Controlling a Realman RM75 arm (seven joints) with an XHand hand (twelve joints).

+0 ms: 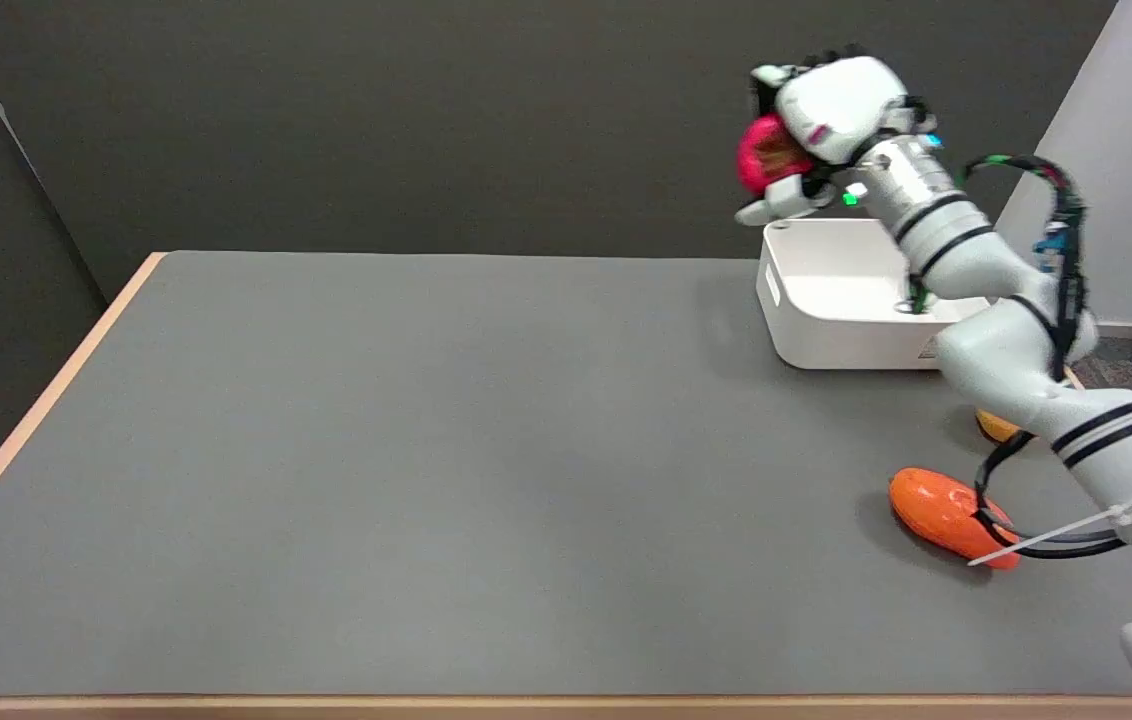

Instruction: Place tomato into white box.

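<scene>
My right hand (816,125) is raised in the air above the far left corner of the white box (826,330). It grips a red tomato (758,152), whose left side shows between the fingers. The box stands open-topped at the table's far right, and its visible inside looks bare. My forearm crosses over the box's right part and hides it.
An orange carrot-like vegetable (946,515) lies on the grey table (426,450) near the right front, under my arm's cable. A small orange thing (998,426) peeks out from behind my arm. A dark wall rises behind the table.
</scene>
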